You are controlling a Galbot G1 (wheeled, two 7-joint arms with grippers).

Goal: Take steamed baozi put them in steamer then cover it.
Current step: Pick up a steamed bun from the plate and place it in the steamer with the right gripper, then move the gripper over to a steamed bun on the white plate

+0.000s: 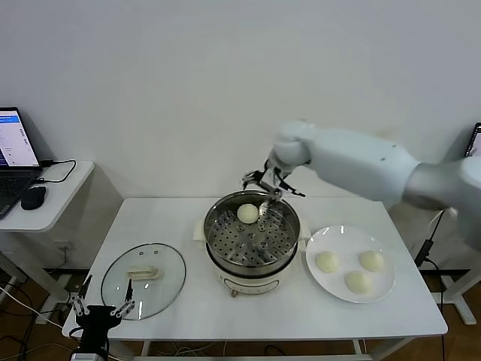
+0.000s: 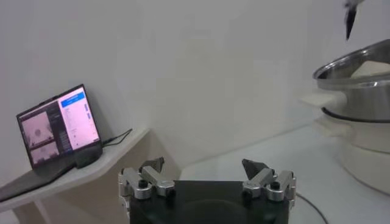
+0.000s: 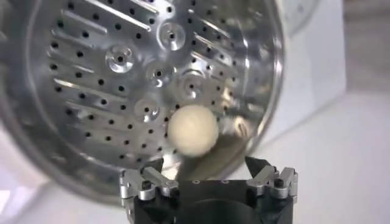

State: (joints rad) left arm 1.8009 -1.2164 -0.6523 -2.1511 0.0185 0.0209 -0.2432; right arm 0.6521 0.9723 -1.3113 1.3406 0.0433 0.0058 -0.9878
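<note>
The steel steamer (image 1: pixel 252 242) stands mid-table on its cream base. One cream-white baozi (image 1: pixel 248 213) lies on the perforated tray at the far side; it also shows in the right wrist view (image 3: pixel 192 131). My right gripper (image 1: pixel 266 188) is open and empty, just above the steamer's far rim, over that bun. Three more baozi (image 1: pixel 328 262) (image 1: pixel 371 260) (image 1: pixel 358 282) lie on a white plate (image 1: pixel 385 289) to the right. The glass cover (image 1: pixel 143 279) lies flat on the table at the left. My left gripper (image 1: pixel 100 310) is open and empty, parked at the table's front left edge.
A side table (image 1: pixel 52 203) with a laptop (image 1: pixel 15 154) and mouse stands to the left. The wall is close behind the table. In the left wrist view the steamer's side (image 2: pixel 359 85) shows to one side.
</note>
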